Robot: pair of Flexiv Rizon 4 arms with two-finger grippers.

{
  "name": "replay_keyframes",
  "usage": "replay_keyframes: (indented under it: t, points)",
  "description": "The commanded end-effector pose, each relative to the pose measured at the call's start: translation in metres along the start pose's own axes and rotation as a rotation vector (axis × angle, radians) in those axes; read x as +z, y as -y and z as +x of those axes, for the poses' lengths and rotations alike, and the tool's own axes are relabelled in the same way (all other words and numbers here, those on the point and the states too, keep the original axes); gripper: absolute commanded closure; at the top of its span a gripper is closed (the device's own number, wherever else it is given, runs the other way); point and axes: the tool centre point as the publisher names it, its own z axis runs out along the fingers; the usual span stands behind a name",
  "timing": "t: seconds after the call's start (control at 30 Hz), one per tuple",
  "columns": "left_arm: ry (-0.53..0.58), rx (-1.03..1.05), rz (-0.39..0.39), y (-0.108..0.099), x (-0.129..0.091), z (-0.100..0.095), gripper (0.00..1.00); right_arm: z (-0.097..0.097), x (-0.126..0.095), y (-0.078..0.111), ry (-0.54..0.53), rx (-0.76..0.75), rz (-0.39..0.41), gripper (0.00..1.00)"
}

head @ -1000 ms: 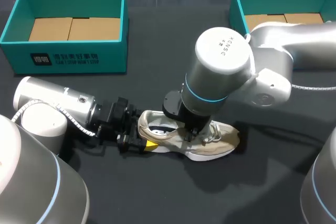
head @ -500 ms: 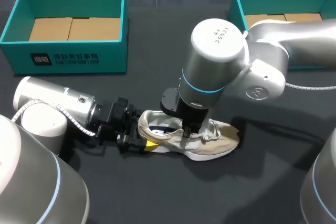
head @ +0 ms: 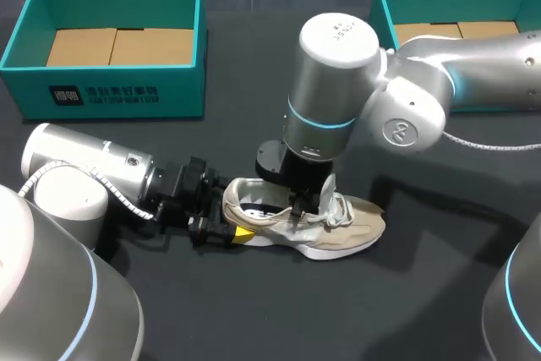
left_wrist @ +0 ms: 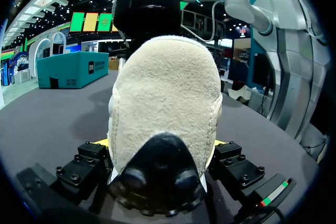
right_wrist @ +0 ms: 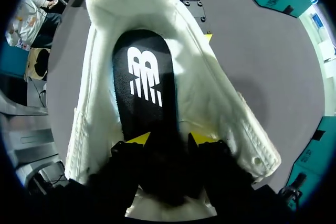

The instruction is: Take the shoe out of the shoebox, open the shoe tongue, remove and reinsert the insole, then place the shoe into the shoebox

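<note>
My left gripper (head: 226, 224) clamps the heel of the shoe (head: 338, 230) on the table, but I can't tell if my right gripper (right_wrist: 170, 139), down inside, has the insole (right_wrist: 144, 82), so pulling might slip or drag the shoe free.

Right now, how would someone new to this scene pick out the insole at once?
Find the beige shoe on the table, heel held in my left hand. Look down into its opening, where my right hand sits: the insole is the flat black liner on the floor inside, marked with a white logo, unlike the pale upper around it.
</note>
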Motion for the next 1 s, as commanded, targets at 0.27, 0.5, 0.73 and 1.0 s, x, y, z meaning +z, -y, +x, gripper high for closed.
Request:
replay_keyframes:
  t: [0.27,0.5,0.73,1.0]
  points:
    - [0.001,0.001,-0.001,-0.001,0.002,-0.001,1.0,0.023,0.048,0.006,-0.069,0.015,-0.015,0.79]
    - [0.001,0.001,-0.001,-0.001,0.002,-0.001,1.0,0.023,0.041,0.01,-0.081,-0.01,-0.062,1.0]
    - [0.001,0.001,-0.001,-0.001,0.002,-0.001,1.0,0.022,0.02,0.022,-0.056,-0.045,-0.161,1.0]
    - [0.001,0.001,-0.001,-0.001,0.002,-0.001,1.0,0.02,0.0,0.015,-0.034,-0.186,-0.296,1.0]
